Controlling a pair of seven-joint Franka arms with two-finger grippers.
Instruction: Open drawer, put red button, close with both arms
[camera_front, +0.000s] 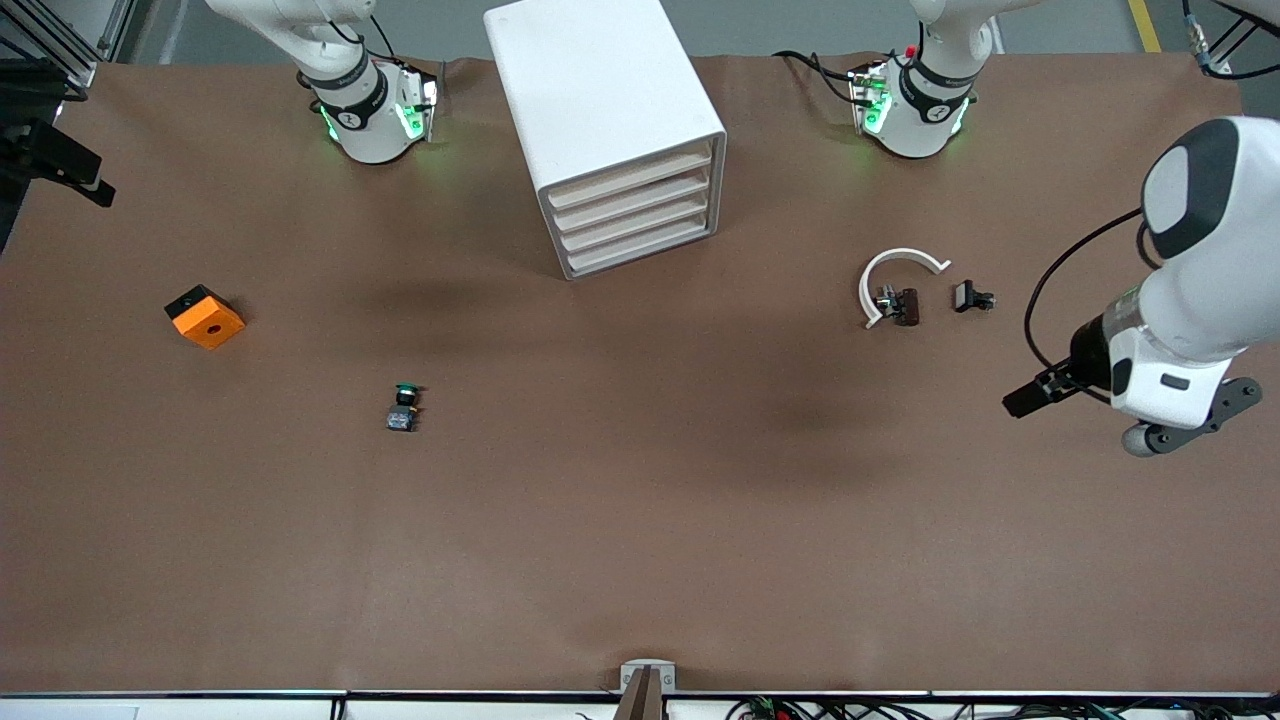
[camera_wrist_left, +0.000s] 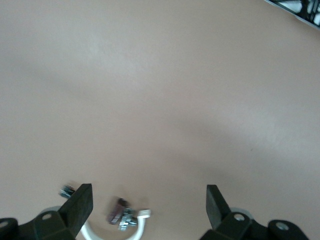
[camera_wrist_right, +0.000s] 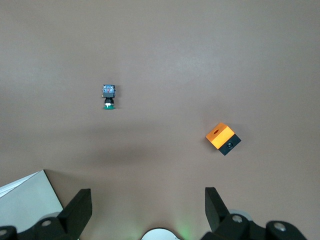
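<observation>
Both pincers, left pincer (camera_wrist_left: 149, 205) and right pincer (camera_wrist_right: 148, 207), gape wide, empty.

orange-and-black block (camera_front: 204, 316) toward the right arm's end | green-capped push-button (camera_front: 404, 407) lying on brown table (camera_front: 640, 520) | white C-shaped clip (camera_front: 893, 278) around a dark, possibly metal part (camera_front: 899, 305) | small black piece (camera_front: 971, 297) just beside

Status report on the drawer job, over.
Left gripper and right gripper both up over the table, jaws open, empty. Drawer shut, untouched. Red button not surely spotted; green button lies in the open. Nothing blocking drawer front.
</observation>
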